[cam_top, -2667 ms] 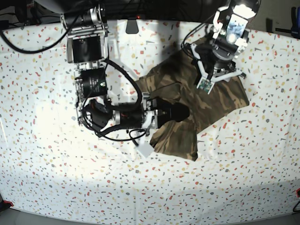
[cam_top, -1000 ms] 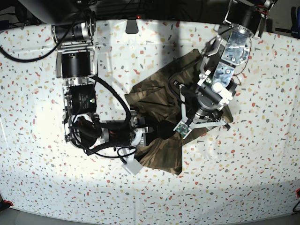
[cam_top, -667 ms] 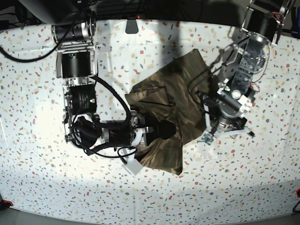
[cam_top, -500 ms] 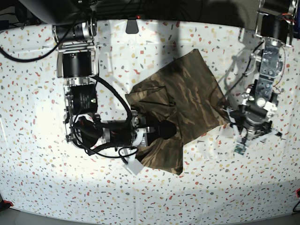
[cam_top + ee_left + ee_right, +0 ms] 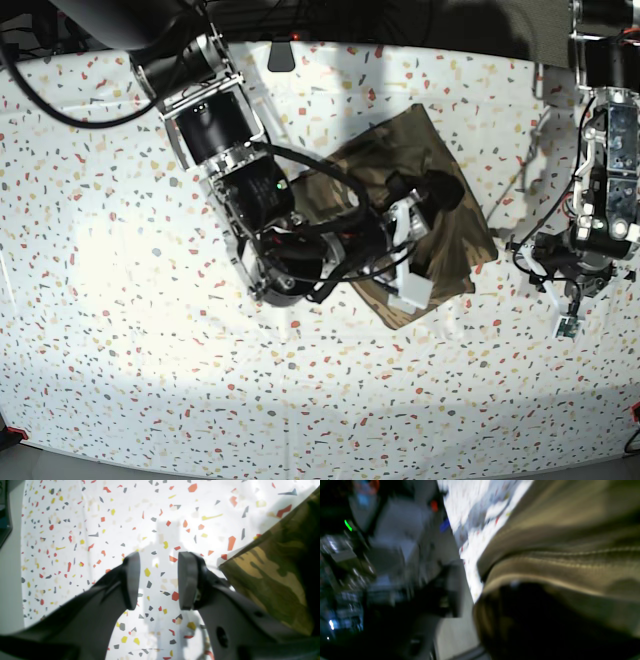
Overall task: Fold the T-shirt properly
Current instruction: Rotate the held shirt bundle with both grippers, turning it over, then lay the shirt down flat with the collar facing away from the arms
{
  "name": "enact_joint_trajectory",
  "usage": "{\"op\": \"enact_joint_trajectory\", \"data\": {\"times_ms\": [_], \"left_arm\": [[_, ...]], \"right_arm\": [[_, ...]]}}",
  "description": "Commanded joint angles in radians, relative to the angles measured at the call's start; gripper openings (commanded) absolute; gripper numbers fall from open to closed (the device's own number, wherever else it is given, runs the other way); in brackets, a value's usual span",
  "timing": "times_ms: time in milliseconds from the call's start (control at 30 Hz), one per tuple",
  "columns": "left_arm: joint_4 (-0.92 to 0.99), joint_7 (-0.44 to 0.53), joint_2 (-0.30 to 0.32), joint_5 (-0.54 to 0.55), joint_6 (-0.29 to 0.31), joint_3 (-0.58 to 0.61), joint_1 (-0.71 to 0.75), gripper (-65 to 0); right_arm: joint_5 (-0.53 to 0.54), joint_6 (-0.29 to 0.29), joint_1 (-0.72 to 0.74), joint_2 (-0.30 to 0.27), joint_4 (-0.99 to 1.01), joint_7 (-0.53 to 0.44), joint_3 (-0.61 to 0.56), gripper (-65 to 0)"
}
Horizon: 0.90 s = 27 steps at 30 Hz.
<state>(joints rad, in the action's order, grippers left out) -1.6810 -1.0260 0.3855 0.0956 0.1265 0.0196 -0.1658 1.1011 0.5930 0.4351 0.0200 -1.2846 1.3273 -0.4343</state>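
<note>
The camouflage T-shirt [image 5: 440, 215] is seen folded on the speckled table [image 5: 120, 250], upper centre. The left gripper [image 5: 157, 580] is held spread and empty beside the shirt edge. The right gripper's [image 5: 435, 192] jaws are open, though how far and whether they are moving cannot be told; it sits over the shirt.

My table [image 5: 120, 330] wears a white cloth speckled with red, yellow and grey flecks. The camouflage T-shirt [image 5: 455, 225] lies bunched on it.
</note>
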Motion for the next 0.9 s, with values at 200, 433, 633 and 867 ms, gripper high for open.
{"op": "enact_joint_trajectory", "data": {"times_ms": [200,433,633,867], "left_arm": [[-0.016,0.008,0.014,-0.005,-0.007,-0.006,-0.019,-41.1],[-0.016,0.007,0.014,-0.009,-0.007,-0.006,-0.020,-41.1],[-0.032,0.057,0.014,0.026,-0.008,-0.006,-0.020,-41.1],[-0.311,-0.026,-0.019,0.278,0.051,-0.004,0.110,-41.2]], "right_arm": [[0.091,0.033,0.031,0.014,-0.018,-0.011,-0.134,-34.3],[0.092,0.101,0.085,0.019,-0.018,-0.018,0.030,-34.3],[-0.081,0.105,0.175,0.019,-0.018,-0.119,0.277,-34.3],[-0.543,0.105,0.219,0.052,0.005,-0.419,0.293,-34.4]]}}
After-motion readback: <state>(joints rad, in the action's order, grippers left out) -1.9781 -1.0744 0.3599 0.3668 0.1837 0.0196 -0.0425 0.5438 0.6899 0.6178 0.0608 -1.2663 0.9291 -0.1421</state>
